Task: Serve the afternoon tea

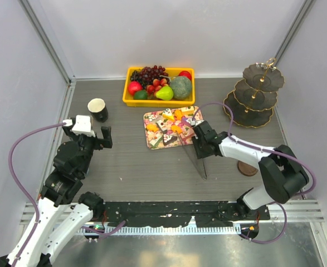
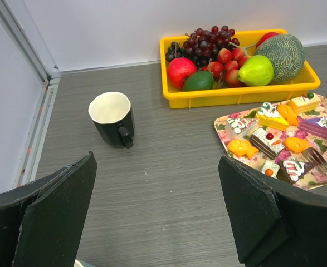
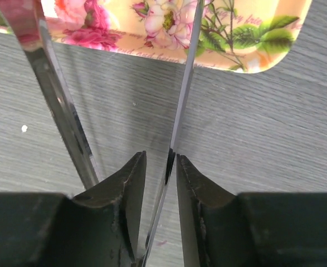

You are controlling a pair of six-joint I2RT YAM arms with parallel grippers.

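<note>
While the right claw [image 3: 159,158] pinches one blade of the tongs [image 3: 184,83], almost closed, at the near edge of the tray [image 3: 247,47], the left claw [image 2: 157,161] gapes wide and empty left of it; cakes [image 2: 269,139] lie on the tray, the black cup [image 2: 113,118] farther left.

Left arm folded at the left side, elbow bent, wrist raised. Left hand [image 1: 88,133] points away from the bases, fingers [image 2: 57,211] spread wide, nothing between them. Right arm reaches inward toward centre, forearm low and stretched out. Right hand [image 1: 199,138] clamped on one blade of thin metal tongs [image 3: 186,78], jaws nearly meeting.
</note>
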